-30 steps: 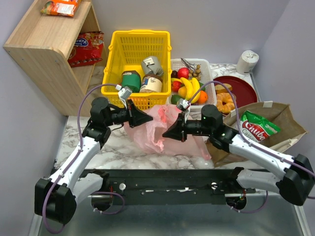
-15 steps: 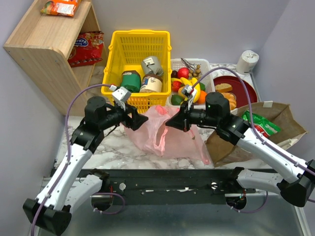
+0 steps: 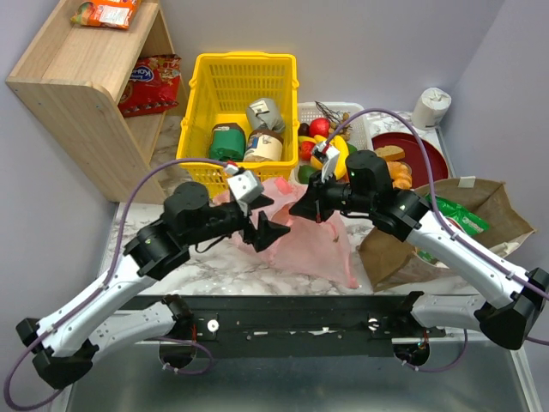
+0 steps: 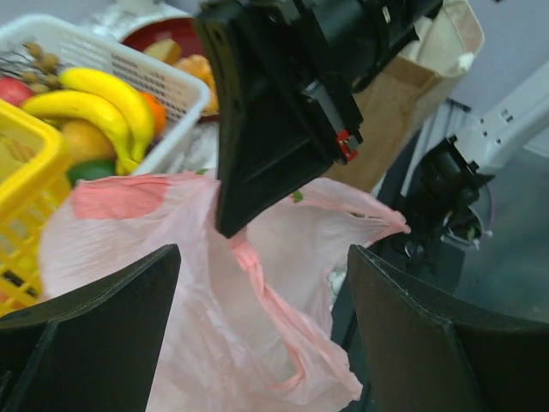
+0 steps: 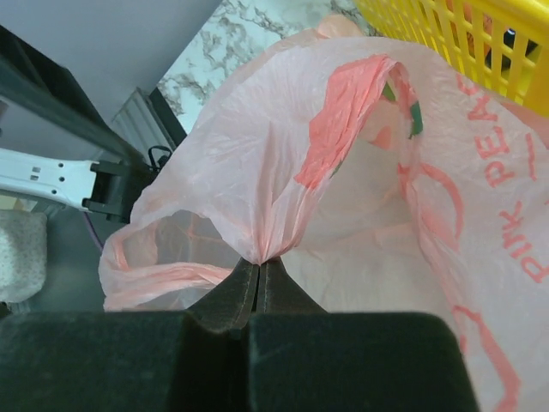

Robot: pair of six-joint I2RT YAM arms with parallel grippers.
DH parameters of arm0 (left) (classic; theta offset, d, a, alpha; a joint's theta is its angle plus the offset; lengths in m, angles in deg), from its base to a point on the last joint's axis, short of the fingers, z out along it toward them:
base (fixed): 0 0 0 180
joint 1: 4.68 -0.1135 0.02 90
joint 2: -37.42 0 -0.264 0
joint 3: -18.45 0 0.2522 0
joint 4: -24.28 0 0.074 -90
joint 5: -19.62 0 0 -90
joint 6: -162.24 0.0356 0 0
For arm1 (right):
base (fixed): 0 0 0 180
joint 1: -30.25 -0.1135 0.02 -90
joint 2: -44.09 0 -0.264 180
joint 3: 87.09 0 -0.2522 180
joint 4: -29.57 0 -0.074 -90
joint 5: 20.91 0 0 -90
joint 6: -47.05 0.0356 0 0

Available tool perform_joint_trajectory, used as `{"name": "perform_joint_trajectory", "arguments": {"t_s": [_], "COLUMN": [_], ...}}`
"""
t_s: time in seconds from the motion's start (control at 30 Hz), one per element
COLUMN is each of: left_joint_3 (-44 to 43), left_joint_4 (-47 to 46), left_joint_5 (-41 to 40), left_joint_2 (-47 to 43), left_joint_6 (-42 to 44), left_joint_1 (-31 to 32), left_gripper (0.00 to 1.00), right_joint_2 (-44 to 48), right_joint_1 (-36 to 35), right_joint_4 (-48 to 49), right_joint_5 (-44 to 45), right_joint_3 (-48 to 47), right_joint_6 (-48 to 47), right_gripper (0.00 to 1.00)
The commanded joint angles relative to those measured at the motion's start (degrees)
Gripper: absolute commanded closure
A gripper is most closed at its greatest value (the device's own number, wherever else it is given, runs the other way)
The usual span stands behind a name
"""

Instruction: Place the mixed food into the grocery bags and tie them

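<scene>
Left gripper (image 3: 268, 221): the jaws are spread wide and released, with nothing gripped between them. It is held over the pink plastic bag (image 3: 319, 245). Whether a fingertip touches the film cannot be told.
Left fingers (image 4: 94, 335): both are seen at the lower corners of the left wrist view, well apart, with the bag beyond them.
Right gripper (image 5: 260, 273): the jaws are clenched on a gathered pinch of the bag's upper edge, and the film is drawn up into a peak at the fingertips.
Pink plastic bag: it is spread on the marble table (image 3: 171, 257) between the two arms, in front of the yellow basket (image 3: 244, 73). Red prints are seen on it. Its mouth is lifted at the right gripper.
Brown paper bag (image 3: 485, 215): it is laid at the right of the table, partly under the right arm.
Green crisp packet (image 3: 453, 216): it is seen in the mouth of the paper bag.
Bananas (image 3: 337, 154): they are kept in the white basket (image 3: 356, 112), behind the pink bag.
Orange fruit (image 4: 155, 110): it is tucked just to the right of the bananas in the same basket.
Yellow basket: tins and jars are held inside.
</scene>
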Motion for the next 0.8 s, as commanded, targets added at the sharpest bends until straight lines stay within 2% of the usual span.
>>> {"name": "perform_joint_trajectory", "arguments": {"t_s": [0.0,0.13,0.27,0.43,0.57,0.67,0.77], "left_joint_3": [-1.68,-3.26,-2.57,-1.24,-1.86,-1.25,-0.37], "left_joint_4": [3.72,7.68,8.75,7.69,10.76,12.17,12.87], "left_joint_5": [-1.83,-6.13,-12.10,-14.57,-14.23,-14.40,-15.63], "left_joint_2": [4.73,8.69,9.05,8.69,10.72,11.07,10.81], "left_joint_6": [1.08,2.84,3.64,5.13,6.36,6.80,7.33], "left_joint_1": [4.26,5.14,5.58,5.93,6.19,6.28,6.28], "left_gripper": [0.12,0.11,0.11,0.11,0.12,0.15,0.24], "right_joint_2": [0.02,0.46,0.55,-0.06,-0.24,-0.24,-0.42], "right_joint_1": [-0.20,-0.20,-0.20,-0.20,-0.20,-0.20,-0.20], "right_joint_4": [-1.74,-1.82,-1.82,-1.82,-1.82,-1.82,-1.82], "right_joint_5": [2.16,2.86,2.60,1.98,2.25,2.51,2.42], "right_joint_3": [-0.65,-0.30,-0.21,-0.39,-0.65,-1.00,-1.35], "right_joint_6": [1.44,1.70,1.62,1.27,1.27,1.09,1.18], "right_gripper": [0.99,0.99,0.99,0.99,0.99,0.99,0.99]}}
